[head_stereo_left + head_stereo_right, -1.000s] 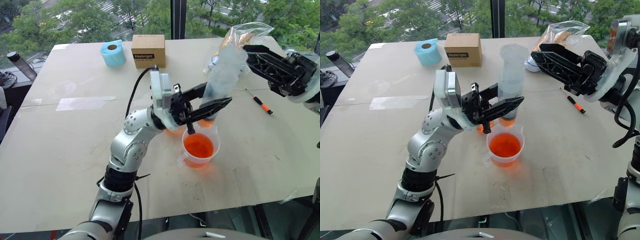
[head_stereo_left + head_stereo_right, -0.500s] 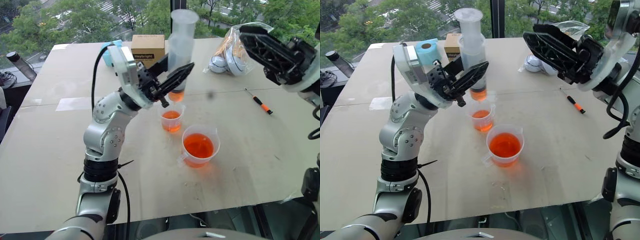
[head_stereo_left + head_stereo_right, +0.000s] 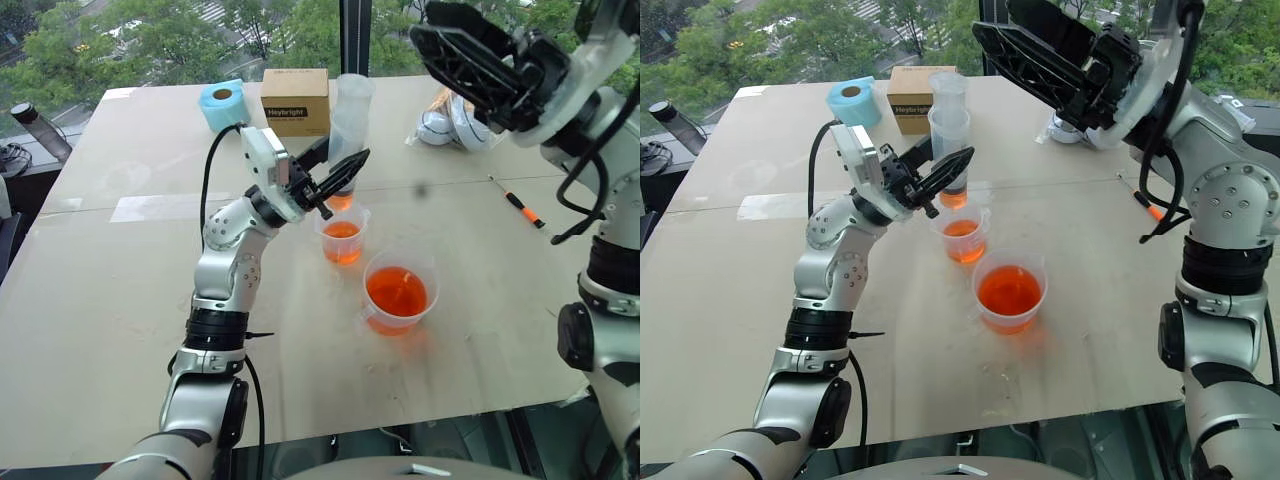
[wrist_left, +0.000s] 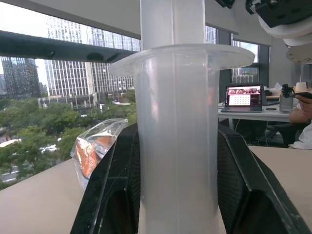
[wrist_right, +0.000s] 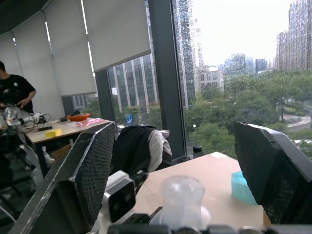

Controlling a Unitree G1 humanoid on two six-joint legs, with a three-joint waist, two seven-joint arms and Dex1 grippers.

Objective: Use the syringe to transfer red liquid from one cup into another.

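On the left, the left gripper [image 3: 940,172] is clamping the syringe [image 3: 948,135] upright by its barrel, holding the tip just above the small cup [image 3: 962,236], which is sitting on the table [image 3: 730,270] and holding red liquid [image 3: 961,229]. The bigger cup [image 3: 1010,292] is standing just beside it. Up on the right, the right gripper [image 3: 462,50] is hanging wide apart, holding nothing.

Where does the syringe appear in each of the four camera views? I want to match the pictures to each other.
Left eye view: the syringe stands upright above centre, over the small cup.
Right eye view: upper middle, held in the left gripper.
Left wrist view: the barrel rises through the centre between the black fingers.
Right wrist view: its plunger top shows at bottom centre.
Shared landmark: the blue tape roll.
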